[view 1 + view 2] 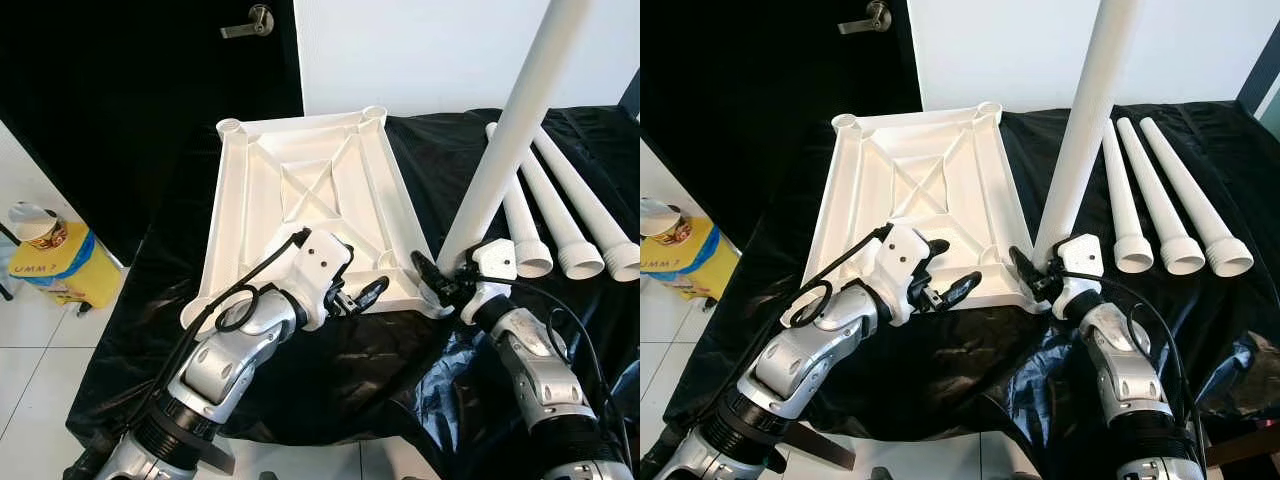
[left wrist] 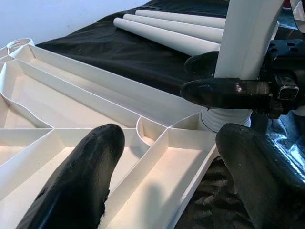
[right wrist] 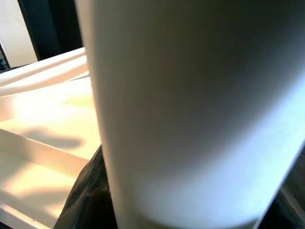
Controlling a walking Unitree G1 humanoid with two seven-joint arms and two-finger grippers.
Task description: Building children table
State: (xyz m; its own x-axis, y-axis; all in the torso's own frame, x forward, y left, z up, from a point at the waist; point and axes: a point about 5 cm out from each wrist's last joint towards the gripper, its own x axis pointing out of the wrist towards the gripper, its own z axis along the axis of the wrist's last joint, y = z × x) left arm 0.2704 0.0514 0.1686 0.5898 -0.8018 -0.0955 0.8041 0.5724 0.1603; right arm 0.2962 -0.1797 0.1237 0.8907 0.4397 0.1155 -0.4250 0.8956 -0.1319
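A white plastic tabletop (image 1: pixel 300 190) lies upside down on black sheeting, its ribbed underside up. One white table leg (image 1: pixel 505 140) stands nearly upright in the near right corner socket (image 2: pixel 224 119). My right gripper (image 1: pixel 447 283) is shut on the leg's base; the leg (image 3: pixel 190 114) looms close in the right wrist view. My left gripper (image 1: pixel 362 298) is open over the tabletop's near edge, with its fingers (image 2: pixel 81 181) spread above the ribs. Three more white legs (image 1: pixel 575 225) lie side by side to the right.
The black sheeting (image 1: pixel 400 370) covers the work surface and hangs over its near edge. A dark door (image 1: pixel 130 90) with a lever handle stands behind on the left. A yellow bag (image 1: pixel 60 265) with a cup sits on the tiled floor at left.
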